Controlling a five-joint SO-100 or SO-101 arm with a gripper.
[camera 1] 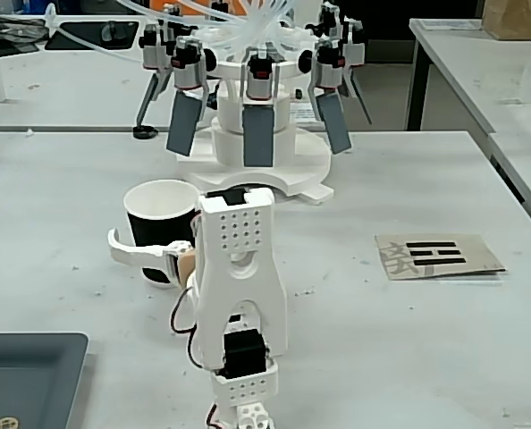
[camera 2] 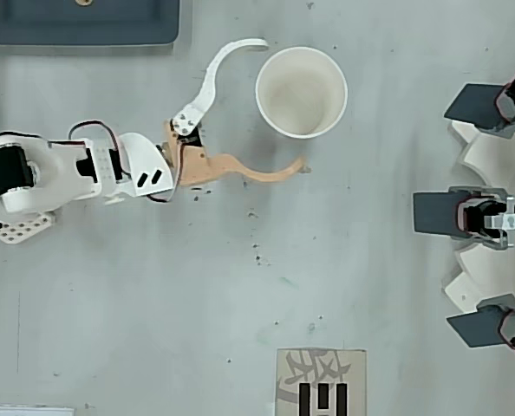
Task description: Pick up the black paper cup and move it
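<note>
Standing upright on the grey tabletop [camera 2: 344,286], the black paper cup [camera 2: 301,92] shows its white inside and rolled rim from overhead, and its matte black wall in the fixed view [camera 1: 161,231]. The hand [camera 2: 283,102] is spread wide, holding nothing: in the overhead view its white curved finger [camera 2: 212,76] arcs toward the cup's upper left, with the tip just beside the rim, while its tan finger [camera 2: 253,171] reaches below the cup, with the tip near the lower edge of the rim. Neither tip touches the cup, as seen from above. In the fixed view the white finger [camera 1: 131,249] crosses in front of the cup's black wall, low on it.

The white arm [camera 2: 75,169] stretches away from the cup toward the left edge of the overhead view; in the fixed view its perforated upper body [camera 1: 239,268] stands just right of the cup and hides part of it.

Beyond the cup in the fixed view stands a white machine with grey paddles [camera 1: 248,125]; overhead, its paddles [camera 2: 444,213] lie well to the cup's right. A dark tray [camera 2: 84,22] sits to the cup's upper left in the overhead view, and a printed card [camera 2: 320,381] lies far below it.
</note>
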